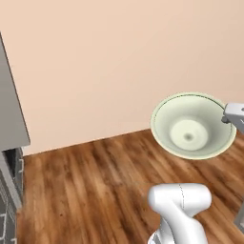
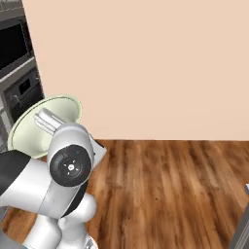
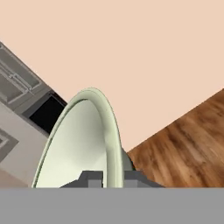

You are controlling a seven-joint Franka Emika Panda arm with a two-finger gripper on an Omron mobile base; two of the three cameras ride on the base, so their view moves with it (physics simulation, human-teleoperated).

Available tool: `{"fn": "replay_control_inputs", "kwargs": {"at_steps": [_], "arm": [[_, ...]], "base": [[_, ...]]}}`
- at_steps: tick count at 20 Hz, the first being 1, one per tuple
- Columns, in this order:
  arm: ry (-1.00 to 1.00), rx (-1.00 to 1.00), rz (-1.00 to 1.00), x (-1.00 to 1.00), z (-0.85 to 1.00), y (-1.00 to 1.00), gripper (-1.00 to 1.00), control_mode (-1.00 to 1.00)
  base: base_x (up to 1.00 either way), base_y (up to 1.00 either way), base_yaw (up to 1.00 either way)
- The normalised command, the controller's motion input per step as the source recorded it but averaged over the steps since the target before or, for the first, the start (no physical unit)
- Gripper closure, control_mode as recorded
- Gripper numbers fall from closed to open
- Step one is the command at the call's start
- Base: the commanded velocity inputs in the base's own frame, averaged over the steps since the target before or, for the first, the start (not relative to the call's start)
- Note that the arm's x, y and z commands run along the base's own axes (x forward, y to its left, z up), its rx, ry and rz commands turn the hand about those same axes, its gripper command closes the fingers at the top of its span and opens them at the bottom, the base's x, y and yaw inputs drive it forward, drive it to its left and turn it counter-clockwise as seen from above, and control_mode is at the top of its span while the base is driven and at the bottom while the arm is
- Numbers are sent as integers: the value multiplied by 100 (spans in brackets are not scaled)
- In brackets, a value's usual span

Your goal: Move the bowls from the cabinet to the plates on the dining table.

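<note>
1 cream-green bowl [image 1: 193,126] tipped on edge, hollow facing sideways, jaws clamped on its rim

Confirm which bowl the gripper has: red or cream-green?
The pale cream-green bowl, gripper shut on its rim, carried tilted on edge over the wood floor; nothing red about it.

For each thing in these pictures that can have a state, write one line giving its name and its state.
Cream-green bowl: held off the wooden floor, gripped at its rim, tipped on its side with the opening facing sideways, nothing inside.
End effector: shut on the bowl's rim, one finger on each side of the wall.
</note>
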Motion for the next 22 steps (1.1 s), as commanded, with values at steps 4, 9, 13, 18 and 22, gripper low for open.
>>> {"fn": "replay_control_inputs", "kwargs": {"at_steps": [4, 9, 13, 18, 22], "arm": [[0, 0, 0, 0, 0, 0, 100, 100], [0, 0, 0, 0, 0, 0, 100, 100], [0, 0, 0, 0, 0, 0, 100, 100], [0, 0, 0, 0, 0, 0, 100, 100], [0, 0, 0, 0, 0, 0, 100, 100]], "base": [[0, -22, -44], [0, -22, -44], [0, -22, -42], [0, -22, -43], [0, -23, -43]]}}
